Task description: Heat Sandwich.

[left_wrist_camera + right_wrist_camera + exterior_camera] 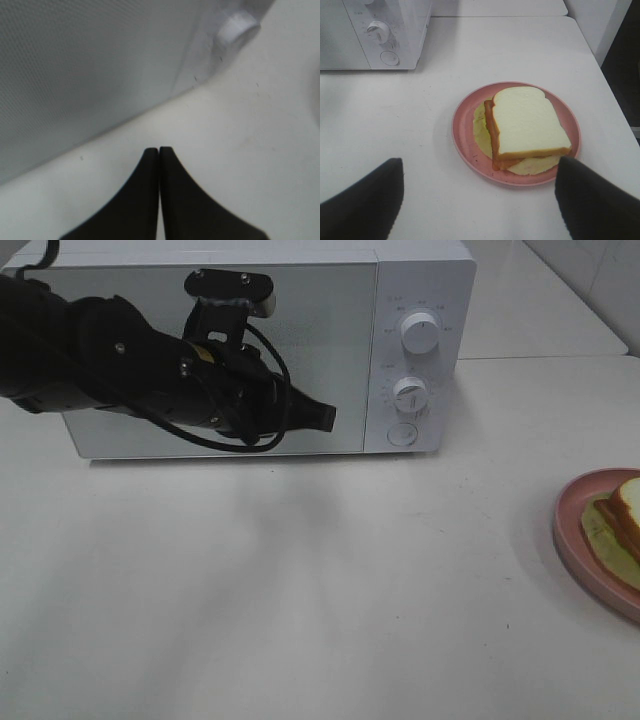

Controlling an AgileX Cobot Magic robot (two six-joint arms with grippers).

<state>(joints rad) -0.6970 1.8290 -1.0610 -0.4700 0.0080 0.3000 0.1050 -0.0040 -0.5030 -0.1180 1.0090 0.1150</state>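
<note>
While the left gripper [328,417] hangs with jaws together before the microwave [420,280] door, its arm hides much of that door. Ahead of the right gripper [480,200] — jaws apart, holding nothing — the sandwich [527,127] lies on a pink plate [462,125] on the table [300,590], the overhead view cutting both off.

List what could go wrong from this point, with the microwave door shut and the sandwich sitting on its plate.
1. The left gripper is shut and empty, close in front of the closed microwave door; aiming for the round door button, it could bump the lower knob instead.
2. The sandwich is loosely stacked, its filling sticking out past the bread, so a grab by the open right gripper may shift the layers.
3. The pink plate could slide if nudged.
</note>
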